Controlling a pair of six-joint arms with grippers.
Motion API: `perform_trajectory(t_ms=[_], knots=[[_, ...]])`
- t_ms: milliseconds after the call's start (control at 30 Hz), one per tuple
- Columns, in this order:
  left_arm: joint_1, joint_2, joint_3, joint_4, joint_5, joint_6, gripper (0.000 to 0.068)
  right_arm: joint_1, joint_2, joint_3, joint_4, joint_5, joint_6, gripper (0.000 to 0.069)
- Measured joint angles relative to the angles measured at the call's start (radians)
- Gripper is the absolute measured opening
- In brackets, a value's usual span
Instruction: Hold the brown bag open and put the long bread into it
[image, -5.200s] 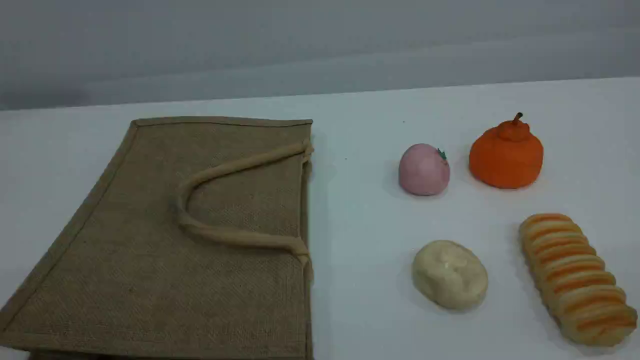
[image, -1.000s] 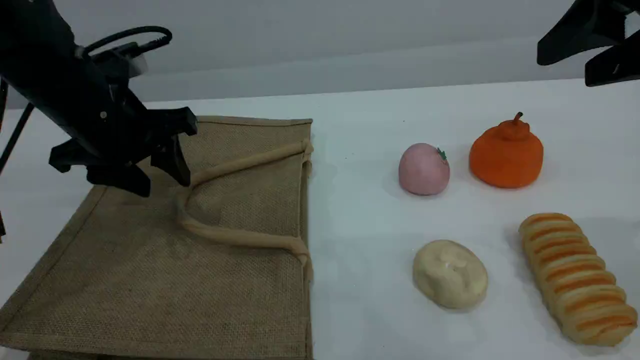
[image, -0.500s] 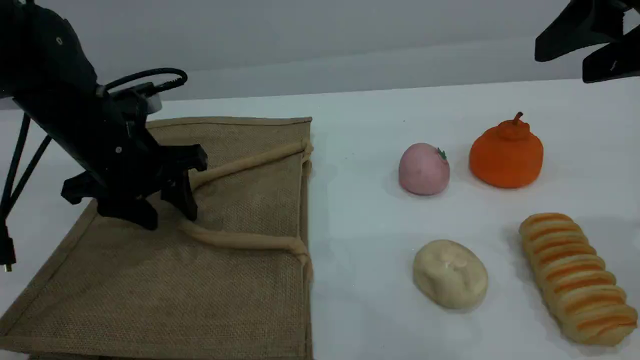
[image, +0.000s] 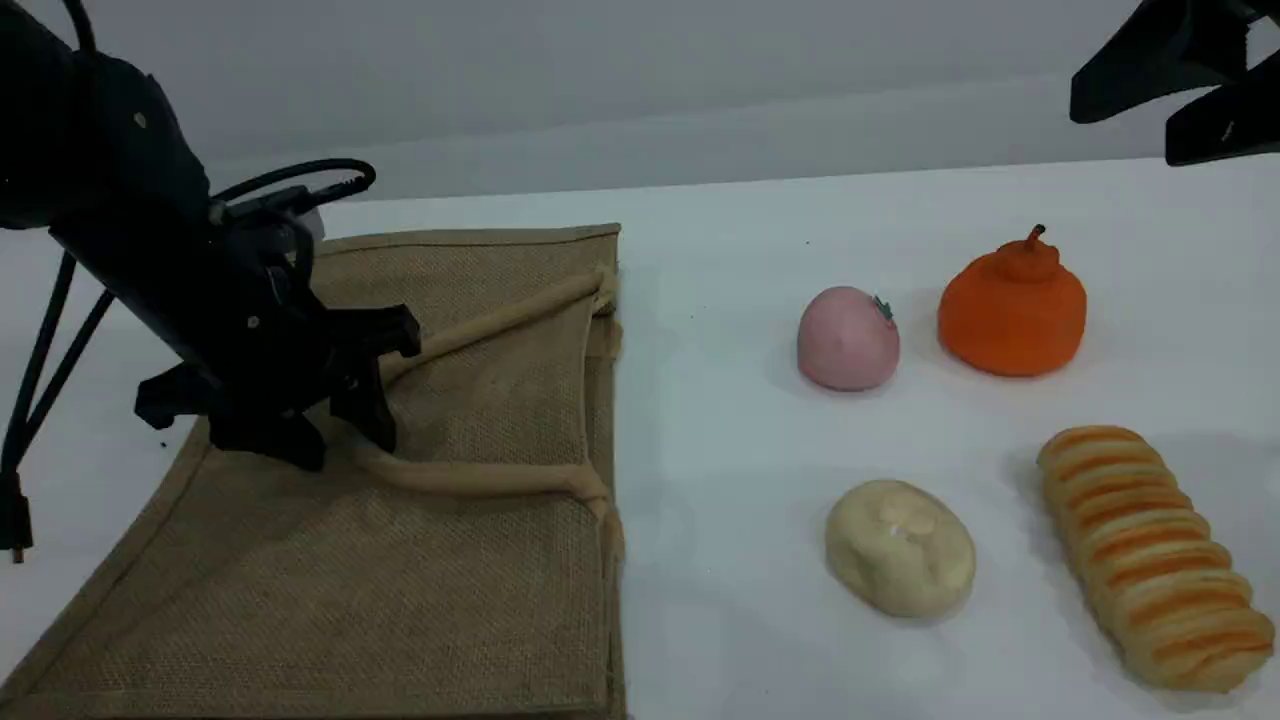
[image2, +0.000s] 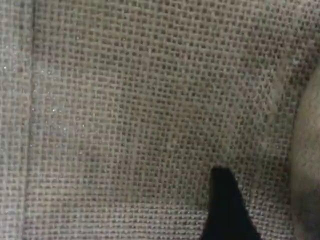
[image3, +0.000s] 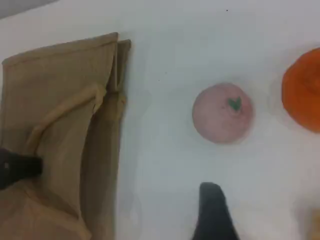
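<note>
**Down on the bag handle, bread well apart on the right**

Flat on the white table (image: 720, 230) lies the brown bag (image: 470, 600), filling the left part of the scene view, its mouth edge facing the food items. A beige loop handle (image: 480, 478) rests on its upper face, curving from the mouth edge back toward the bag's middle. The left gripper (image: 340, 440) is down on the bag at the bend of that loop; its two dark fingers stand apart with the rope's bend between or just beside them, and whether they have closed on the rope cannot be told. In the left wrist view, one dark fingertip (image2: 226, 205) sits right against the woven cloth.

The long bread (image: 1155, 555) lies on the table at the near right, well apart from the bag, running diagonally toward the right corner. A cream bun (image: 900, 547) sits between it and the bag. Farther back stand a pink round fruit (image: 848, 338) and, just to its right, an orange fruit (image: 1012, 305) with a stem.

The right gripper (image: 1170, 105) hangs high at the top right corner of the scene view, jaws spread and holding nothing. Its wrist view looks down on the pink fruit and the bag's mouth edge.
</note>
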Motion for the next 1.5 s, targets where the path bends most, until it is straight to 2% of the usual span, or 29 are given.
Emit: perform_trajectory(t_ms=[133, 333, 533, 667, 1100, 1367, 1500], knots=[[0.000, 0.001, 0.000, -0.007, 0.000, -0.002, 0.0329, 0.000, 0.000, 0.000, 0.000, 0.000, 0.000, 0.0405], [0.000, -0.001, -0.018, -0.056, 0.035, -0.003, 0.0097, 0.000, 0.000, 0.000, 0.000, 0.000, -0.001, 0.0405], [0.000, -0.024, -0.107, -0.052, 0.160, 0.011, 0.0094, 0.000, 0.000, 0.000, -0.006, -0.004, 0.000, 0.0405], [0.000, -0.110, -0.192, -0.050, 0.269, 0.084, 0.0092, 0.000, 0.000, 0.000, -0.020, -0.012, 0.000, 0.0405], [0.000, -0.501, -0.415, -0.049, 0.604, 0.238, 0.0092, 0.000, 0.007, 0.001, -0.101, -0.017, 0.000, 0.0405], [0.000, -0.530, -0.577, -0.048, 0.782, 0.376, 0.0090, 0.000, 0.143, 0.002, -0.099, -0.032, 0.004, 0.0405], [0.000, -0.530, -0.597, -0.049, 0.834, 0.441, 0.0090, 0.000, 0.209, 0.002, -0.099, -0.063, -0.003, 0.0405]])
